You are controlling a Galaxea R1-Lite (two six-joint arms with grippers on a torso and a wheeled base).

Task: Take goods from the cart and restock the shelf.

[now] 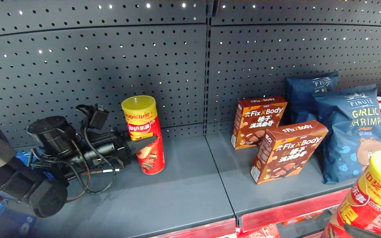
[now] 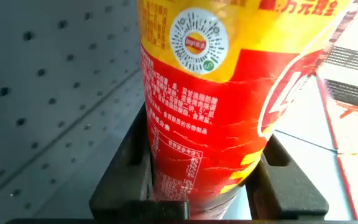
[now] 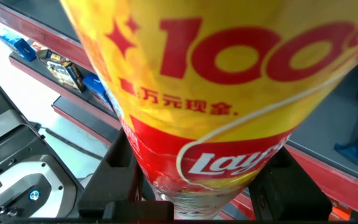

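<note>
Chip can (image 1: 143,125) stood upright on the shelf (image 1: 184,195), left of frame centre, with the left gripper (image 1: 146,145) clamped around its middle. At lower right, the right gripper (image 3: 197,186) clasped a second can (image 1: 372,198).

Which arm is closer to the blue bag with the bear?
Right. The right gripper, holding a can, is just in front of the blue bag; the left gripper holds another can far to its left, past the brown boxes.

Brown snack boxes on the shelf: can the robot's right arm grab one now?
Probably not yet. The way to the brown boxes looks free, but the right gripper is shut on a chip can.
</note>
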